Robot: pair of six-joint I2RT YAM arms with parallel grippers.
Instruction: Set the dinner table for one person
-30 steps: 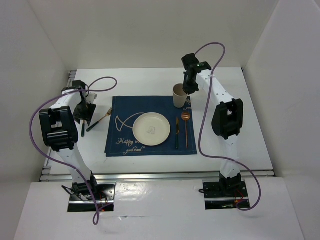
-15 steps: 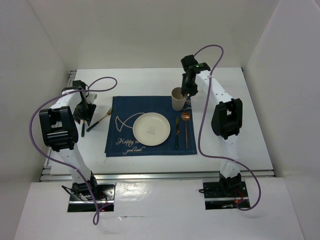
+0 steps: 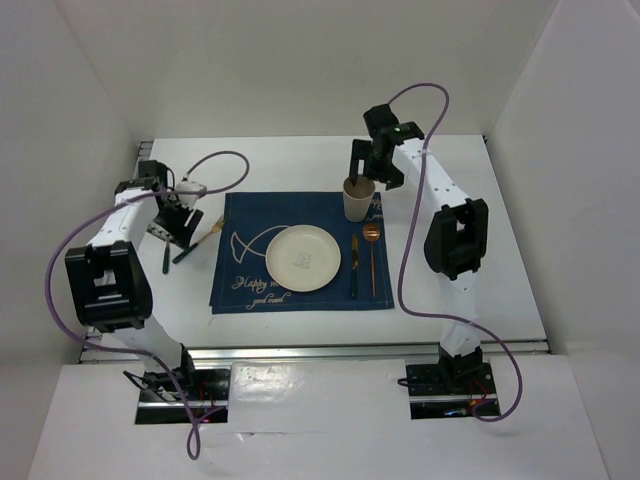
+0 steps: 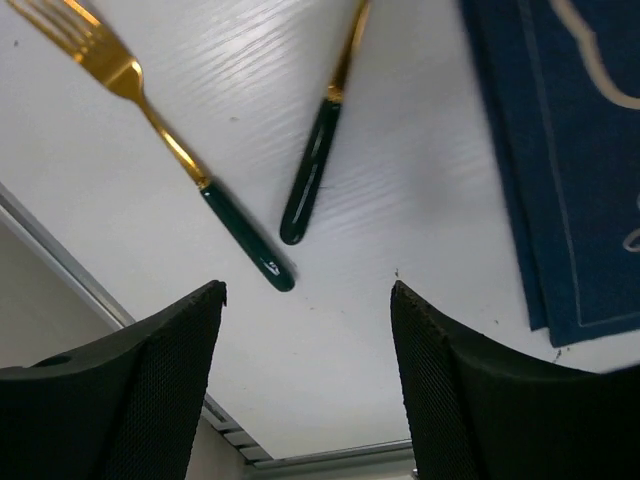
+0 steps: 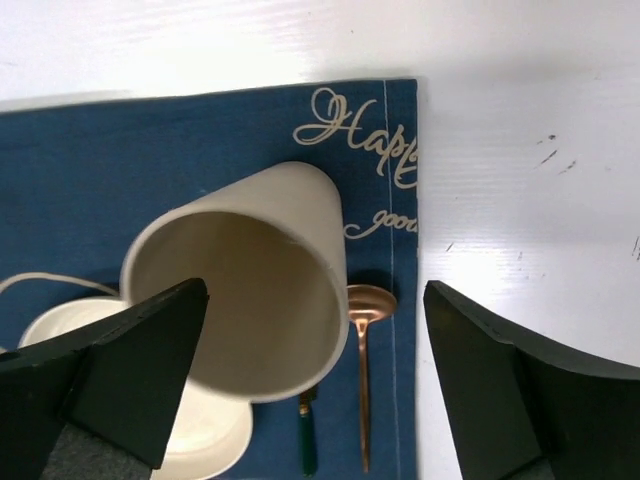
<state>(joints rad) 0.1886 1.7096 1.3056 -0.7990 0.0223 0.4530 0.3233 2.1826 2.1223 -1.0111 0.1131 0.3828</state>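
While both arms hang over the dinner table, neither holds anything. The table shows white on all sides of the placemat.

Right gripper: fingers spread wide, straddling just the right wall of the cup on the placemat's far right corner. No pad touches it.

Left gripper: spread and empty, above the fork and a second green-handled utensil. Both lie off the placemat's left edge on bare table.

Plate at the placemat's centre; knife and spoon on its right part.

Risks, as I judge them: the two handles left of the placemat end close together, so a closing pinch could catch both or skid one away. Thin metal lying flat on a hard top slips easily. On the right, a sideways exit could clip the cup's rim and tip it onto the spoon.
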